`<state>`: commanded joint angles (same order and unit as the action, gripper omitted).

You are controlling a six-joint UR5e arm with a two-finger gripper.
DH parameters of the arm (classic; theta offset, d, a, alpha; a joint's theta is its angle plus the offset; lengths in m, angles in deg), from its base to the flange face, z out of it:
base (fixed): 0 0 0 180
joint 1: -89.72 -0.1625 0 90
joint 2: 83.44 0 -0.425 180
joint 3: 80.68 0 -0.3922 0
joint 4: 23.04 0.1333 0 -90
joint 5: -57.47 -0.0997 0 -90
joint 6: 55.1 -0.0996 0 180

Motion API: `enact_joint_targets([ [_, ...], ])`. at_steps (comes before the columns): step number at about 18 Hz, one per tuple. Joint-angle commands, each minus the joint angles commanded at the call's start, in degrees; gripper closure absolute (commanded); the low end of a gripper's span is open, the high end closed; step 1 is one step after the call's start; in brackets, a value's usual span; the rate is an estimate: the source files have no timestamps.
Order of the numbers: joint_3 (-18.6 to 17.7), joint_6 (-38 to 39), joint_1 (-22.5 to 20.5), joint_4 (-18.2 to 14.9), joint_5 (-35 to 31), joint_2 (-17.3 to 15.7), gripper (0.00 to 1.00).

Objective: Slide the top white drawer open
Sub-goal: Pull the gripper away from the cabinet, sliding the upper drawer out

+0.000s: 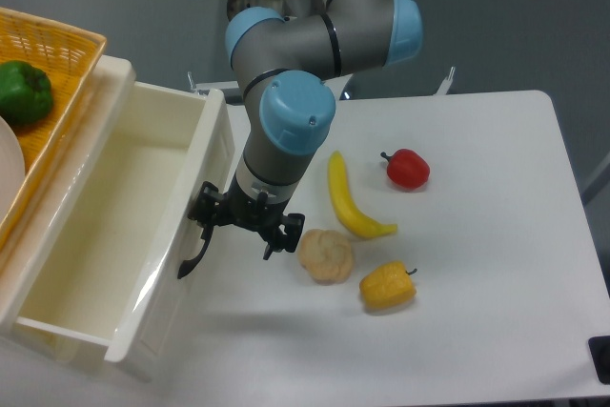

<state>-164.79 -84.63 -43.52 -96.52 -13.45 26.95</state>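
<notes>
top white drawer (114, 235) pulled far out, its black handle (193, 256) between the wide-spread pincer (238, 235) fingers

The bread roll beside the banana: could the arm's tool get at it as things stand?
Probably yes. The bread roll lies bare on the white table, right beside the tool, with nothing over it. The banana and yellow pepper sit close, so side clearance looks tight. The tool seems engaged at the top white drawer.
</notes>
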Motion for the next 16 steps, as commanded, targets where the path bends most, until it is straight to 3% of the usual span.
enact_joint_targets([
  [16, 1.1, -2.4, -2.9, -0.3, -0.1, 0.3, 0.00],
])
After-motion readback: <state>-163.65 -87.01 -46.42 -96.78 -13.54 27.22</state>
